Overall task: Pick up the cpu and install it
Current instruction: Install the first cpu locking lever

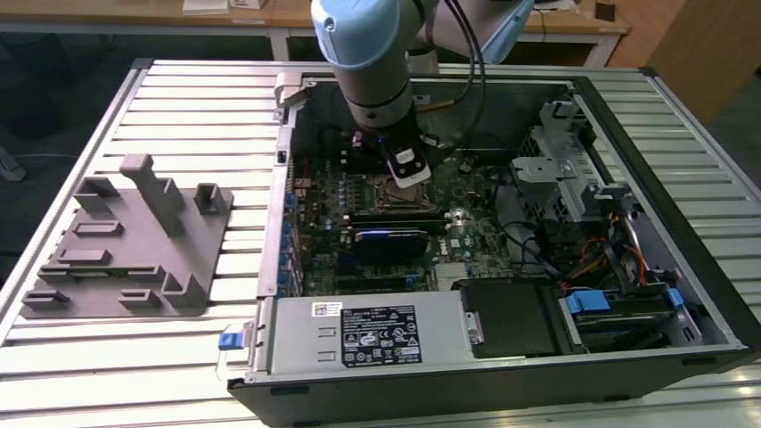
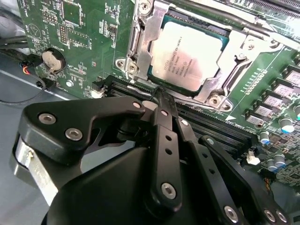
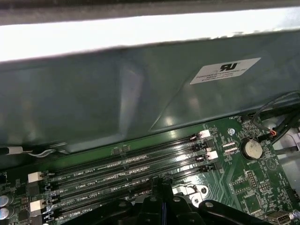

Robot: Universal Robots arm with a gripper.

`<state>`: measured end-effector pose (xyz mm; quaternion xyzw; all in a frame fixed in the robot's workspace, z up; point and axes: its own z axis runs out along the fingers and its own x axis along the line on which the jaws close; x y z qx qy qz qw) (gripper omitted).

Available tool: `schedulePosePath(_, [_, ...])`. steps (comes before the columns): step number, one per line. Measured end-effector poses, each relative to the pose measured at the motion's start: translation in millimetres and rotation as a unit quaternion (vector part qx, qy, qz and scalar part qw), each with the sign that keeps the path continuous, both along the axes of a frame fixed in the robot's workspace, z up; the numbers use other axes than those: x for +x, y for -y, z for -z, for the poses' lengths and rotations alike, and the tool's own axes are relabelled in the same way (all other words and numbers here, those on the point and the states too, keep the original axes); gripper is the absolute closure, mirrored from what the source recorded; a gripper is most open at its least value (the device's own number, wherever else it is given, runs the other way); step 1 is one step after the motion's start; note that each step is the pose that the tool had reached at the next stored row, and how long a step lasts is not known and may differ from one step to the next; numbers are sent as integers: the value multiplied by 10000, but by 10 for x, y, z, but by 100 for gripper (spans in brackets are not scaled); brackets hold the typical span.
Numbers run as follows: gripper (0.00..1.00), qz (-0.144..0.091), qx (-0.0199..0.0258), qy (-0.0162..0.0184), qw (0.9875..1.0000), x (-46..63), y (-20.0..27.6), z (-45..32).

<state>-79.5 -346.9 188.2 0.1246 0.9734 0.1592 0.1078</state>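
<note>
One cpu is in play, and it already lies flat in the socket on the board, silver top up, metal frame around it on all sides. The gripper sits just beside it, over the RAM slots, w/ fingers pressed together to a thin tip and holding nothing. In the second wrist view that tip points at the socket's near edge; can't tell if it touches the frame or hangs just above.

Judgement on doing this step well: chip looks seated square, edges parallel to the frame, no corner riding high, so any push should be straight down and light, never sideways. Pins under it are hidden, so seating can't be confirmed from here. Whether the hold-down plate is latched isn't clear either.

Around it: in the exterior view the arm reaches down into an open PC case lying on a slatted table. Power supply sits at the near end, drive cage and cable bundles toward the exterior view's right. A grey printed fixture sits on the table at the exterior view's left, well apart from the case.

In the way: the case wall stands close behind the slots, and a coin cell w/ thin wires lies near. Room to swing is tight; slot latches could snag the tip.
</note>
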Motion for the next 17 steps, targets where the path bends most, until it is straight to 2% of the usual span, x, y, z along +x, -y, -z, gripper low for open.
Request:
schedulePosePath(4, [89,0,1,0,10000,0,-3,-19])
schedulePosePath(9, [89,0,1,0,10000,0,-6,-82])
schedulePosePath(13, [89,1,8,-1,10000,0,-12,-84])
schedulePosePath(17, [89,0,11,-1,10000,0,-42,-84])
